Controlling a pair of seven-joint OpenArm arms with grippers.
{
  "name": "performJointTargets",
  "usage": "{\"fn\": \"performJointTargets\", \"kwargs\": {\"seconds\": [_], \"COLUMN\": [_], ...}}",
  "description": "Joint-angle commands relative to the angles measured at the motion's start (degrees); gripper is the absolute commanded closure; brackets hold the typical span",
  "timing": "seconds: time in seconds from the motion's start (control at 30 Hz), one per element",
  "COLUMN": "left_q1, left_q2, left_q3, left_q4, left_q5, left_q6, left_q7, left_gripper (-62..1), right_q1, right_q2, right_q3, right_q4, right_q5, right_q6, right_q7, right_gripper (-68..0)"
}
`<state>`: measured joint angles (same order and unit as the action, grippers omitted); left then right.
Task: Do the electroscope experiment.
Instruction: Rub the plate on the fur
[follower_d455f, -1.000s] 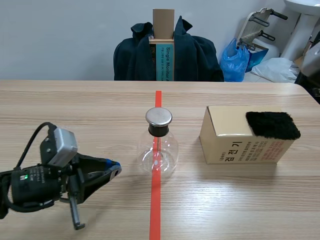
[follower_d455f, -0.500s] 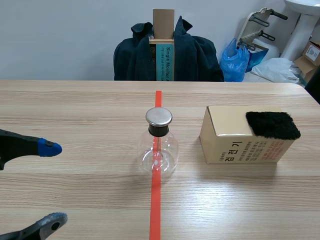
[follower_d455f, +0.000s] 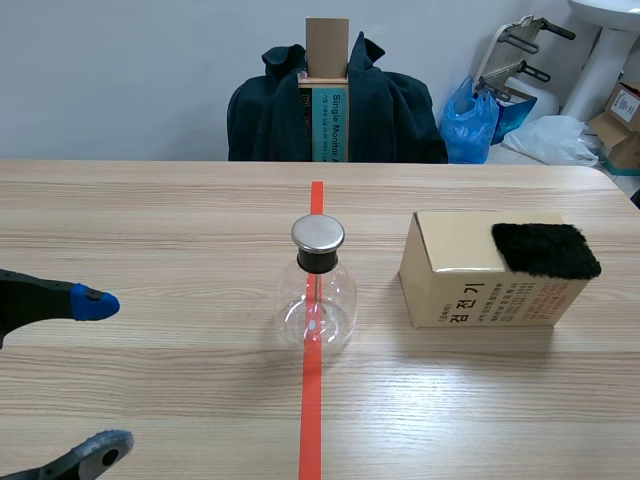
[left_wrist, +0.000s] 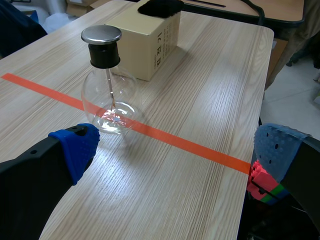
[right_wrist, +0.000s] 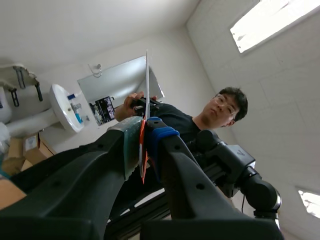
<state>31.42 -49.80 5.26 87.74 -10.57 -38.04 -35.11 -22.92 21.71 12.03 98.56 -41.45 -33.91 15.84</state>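
glass bulb and metal cap: the electroscope stands on the orange-red tape line at the middle of the wooden table, with a cardboard box near it and a black fuzzy pad on the box's top. the left gripper is spread wide and holds nothing, well apart from the electroscope. only the right wrist view shows the right gripper, raised toward the ceiling, pads pressed on a thin pale strip, a person beyond it. behind the table are a chair draped with a dark jacket, a blue bag and a white sink
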Motion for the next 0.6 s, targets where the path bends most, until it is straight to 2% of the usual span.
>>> {"fn": "performJointTargets", "kwargs": {"seconds": [0.0, 0.13, 0.23, 0.57], "left_q1": [-0.63, -0.63, -0.63, -0.66], "left_q2": [0.42, 0.42, 0.42, 0.55], "left_q3": [0.28, 0.28, 0.28, 0.26], "left_q4": [0.22, 0.22, 0.22, 0.22], "left_q5": [-0.81, -0.81, -0.81, -0.81], "left_q6": [-0.24, -0.24, -0.24, -0.17], "left_q7": [-0.85, -0.85, -0.87, -0.85], "left_gripper": [-62.3, -62.3, -62.3, -62.3], "right_q1": [-0.02, 1.05, 1.16, 1.16], "right_q2": [-0.28, -4.02, -6.16, -7.63], "right_q3": [0.09, -1.27, -3.1, -8.46], "right_q4": [-2.97, -9.4, -12.96, -22.12], "right_q5": [-0.31, -4.09, -7.65, -15.61], "right_q6": [-0.81, -0.85, -0.85, -0.79], "right_q7": [1.9, 7.74, 10.12, 11.56], "right_gripper": [-0.9, -0.9, -0.9, -0.9]}}
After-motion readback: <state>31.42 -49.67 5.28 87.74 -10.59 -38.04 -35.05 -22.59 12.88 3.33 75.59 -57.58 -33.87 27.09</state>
